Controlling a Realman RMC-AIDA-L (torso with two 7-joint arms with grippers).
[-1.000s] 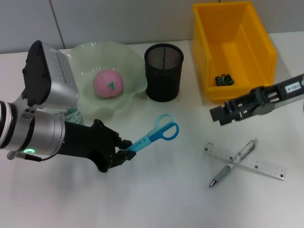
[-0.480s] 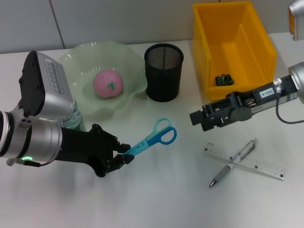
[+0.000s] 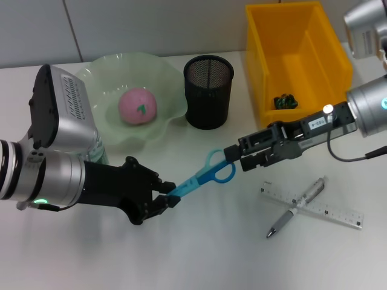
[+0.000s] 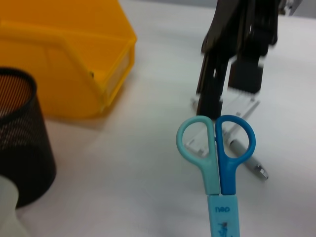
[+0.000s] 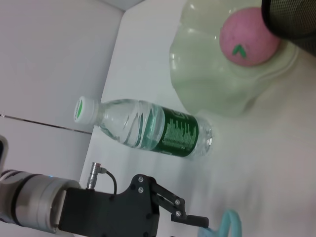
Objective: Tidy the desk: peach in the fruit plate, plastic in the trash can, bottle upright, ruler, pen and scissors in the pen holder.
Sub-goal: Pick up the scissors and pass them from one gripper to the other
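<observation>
Head view: left fingers (image 3: 171, 199) grip scissors' (image 3: 202, 176) blades; right fingers (image 3: 233, 157), parted, just reach its handles.

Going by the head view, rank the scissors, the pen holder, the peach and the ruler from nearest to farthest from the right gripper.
From the right gripper:
1. Scissors, their handles right at the fingertips, blade end held by the left gripper.
2. Pen holder, behind it, toward the wall.
3. Ruler, off to the robot's right, under the pen.
4. Peach, in the fruit plate, far left.

Head view looks down on whole desk; left wrist view close, low, faces the blue plastic-handled scissors (image 4: 217, 163), shared with head view (image 3: 205, 174); right wrist view sees them too.
</observation>
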